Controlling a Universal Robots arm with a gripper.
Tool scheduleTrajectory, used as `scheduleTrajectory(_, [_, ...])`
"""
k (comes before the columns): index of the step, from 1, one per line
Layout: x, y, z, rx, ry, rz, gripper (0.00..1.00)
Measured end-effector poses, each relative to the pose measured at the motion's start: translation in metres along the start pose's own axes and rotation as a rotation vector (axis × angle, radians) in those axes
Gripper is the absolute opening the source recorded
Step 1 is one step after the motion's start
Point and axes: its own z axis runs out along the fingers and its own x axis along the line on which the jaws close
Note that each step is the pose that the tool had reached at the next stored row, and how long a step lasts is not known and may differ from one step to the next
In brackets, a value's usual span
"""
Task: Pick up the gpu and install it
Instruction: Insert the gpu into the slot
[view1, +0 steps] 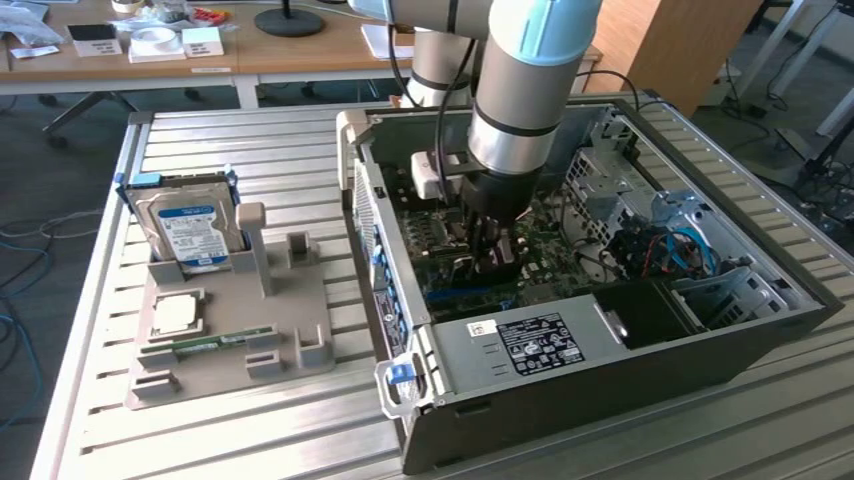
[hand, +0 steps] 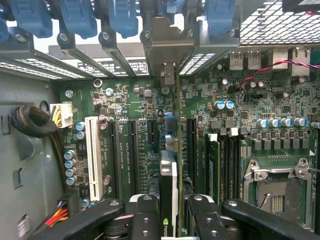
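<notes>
The black two-finger gripper (hand: 170, 220) is closed on the gpu (hand: 169, 185), a thin flat card w/ dark edge and a small green logo, held edge-on between the finger pads and hanging just above the green motherboard (hand: 280, 115), inside the open black-and-grey metal computer case (view1: 747, 320). The card's metal end bracket (hand: 169, 45) reaches towards the rear wall of that case, among the blue slot clips there, approx. in line with one of the long black expansion slots (hand: 133, 150); whether the card edge is already in a slot I cannot tell. I judge the card as light and stiff but fragile: better to hold it by the long upper edge, as now, not by the components, and to keep it straight so it does not twist. Count: 1 gpu, 1 gripper, 1 case. Outside the case, at the exterior view's left, a grey plastic parts holder (view1: 287, 330) carries 1 blue-and-white-labelled hard drive (view1: 191, 228) and 1 small green memory stick (view1: 200, 345).
</notes>
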Motion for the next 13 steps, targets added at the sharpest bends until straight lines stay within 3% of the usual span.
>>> scheduleTrajectory(13, [0.0000,0.0013,0.0024,0.0007,-0.0013,0.000,0.27])
